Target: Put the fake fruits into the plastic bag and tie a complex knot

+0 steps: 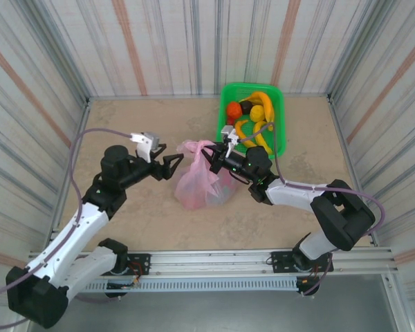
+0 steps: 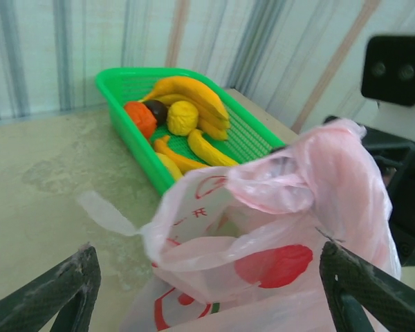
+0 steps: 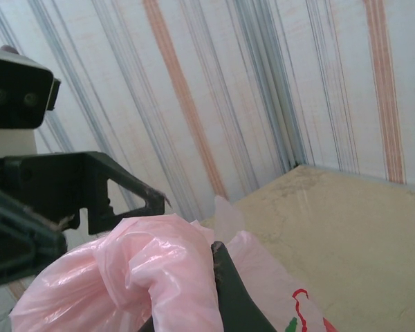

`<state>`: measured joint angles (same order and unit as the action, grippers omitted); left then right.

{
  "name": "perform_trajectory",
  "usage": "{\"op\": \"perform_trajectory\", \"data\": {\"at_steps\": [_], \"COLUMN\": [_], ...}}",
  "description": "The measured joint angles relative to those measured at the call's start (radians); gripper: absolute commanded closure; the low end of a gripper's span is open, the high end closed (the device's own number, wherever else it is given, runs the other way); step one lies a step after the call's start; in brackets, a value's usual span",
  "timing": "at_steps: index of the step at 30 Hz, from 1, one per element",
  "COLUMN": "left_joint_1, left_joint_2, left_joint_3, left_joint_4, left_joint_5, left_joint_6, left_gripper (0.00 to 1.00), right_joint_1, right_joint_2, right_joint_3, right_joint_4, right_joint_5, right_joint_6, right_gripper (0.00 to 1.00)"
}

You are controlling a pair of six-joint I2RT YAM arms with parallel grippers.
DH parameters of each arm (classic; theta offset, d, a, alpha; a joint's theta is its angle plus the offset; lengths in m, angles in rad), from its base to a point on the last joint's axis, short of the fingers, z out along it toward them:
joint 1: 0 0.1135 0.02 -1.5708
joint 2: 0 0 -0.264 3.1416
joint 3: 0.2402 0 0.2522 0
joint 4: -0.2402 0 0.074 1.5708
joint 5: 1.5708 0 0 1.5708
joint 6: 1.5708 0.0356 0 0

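Now, plastic bag upright on worktop, bunched top just ahead of left gripper, jaws wide and empty; right gripper jaws pinched shut on its far side; fake fruits in basket beyond.

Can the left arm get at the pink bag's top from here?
Probably yes: the left claw stands open just beside the plastic bag, nothing between them. The right claw holds the top's other side.

Pink plastic bag film hides most of the right fingers; the bottom edge crops the left fingers.
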<state>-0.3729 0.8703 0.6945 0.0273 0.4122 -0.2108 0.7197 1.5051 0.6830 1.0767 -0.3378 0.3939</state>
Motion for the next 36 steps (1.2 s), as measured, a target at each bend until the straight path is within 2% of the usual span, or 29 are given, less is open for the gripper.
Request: {"op": "perform_trajectory", "data": {"at_steps": [4, 8, 13, 19, 25, 32, 36], "left_joint_1": [0.108, 0.158, 0.163, 0.107, 0.039, 0.024, 0.014], "left_joint_2": [0.016, 0.077, 0.167, 0.217, 0.248, 0.297, 0.320], "left_joint_3": [0.040, 0.106, 0.154, 0.154, 0.155, 0.153, 0.153], "left_joint_4": [-0.035, -0.037, -0.004, 0.054, 0.082, 0.107, 0.136], "left_joint_5": [0.066, 0.158, 0.299, 0.378, 0.399, 0.399, 0.400], "left_joint_6": [-0.142, -0.344, -0.625, -0.890, -1.019, -1.074, -1.087], "left_gripper": [0.18, 0.23, 0.34, 0.40, 0.46, 0.51, 0.58], "right_joint_1": [0.000, 0.000, 0.000, 0.000, 0.000, 0.000, 0.000], "right_joint_2": [0.000, 0.000, 0.000, 0.000, 0.000, 0.000, 0.000], "right_joint_3": [0.000, 0.000, -0.001, -0.001, -0.001, -0.001, -0.001], "right_joint_4": [0.000, 0.000, 0.000, 0.000, 0.000, 0.000, 0.000], "right_joint_5": [0.000, 0.000, -0.003, -0.003, -0.005, -0.007, -0.008], "right_joint_6": [0.000, 0.000, 0.000, 0.000, 0.000, -0.001, -0.001], "right_gripper": [1.00, 1.00, 1.00, 1.00, 1.00, 1.00, 1.00]}}
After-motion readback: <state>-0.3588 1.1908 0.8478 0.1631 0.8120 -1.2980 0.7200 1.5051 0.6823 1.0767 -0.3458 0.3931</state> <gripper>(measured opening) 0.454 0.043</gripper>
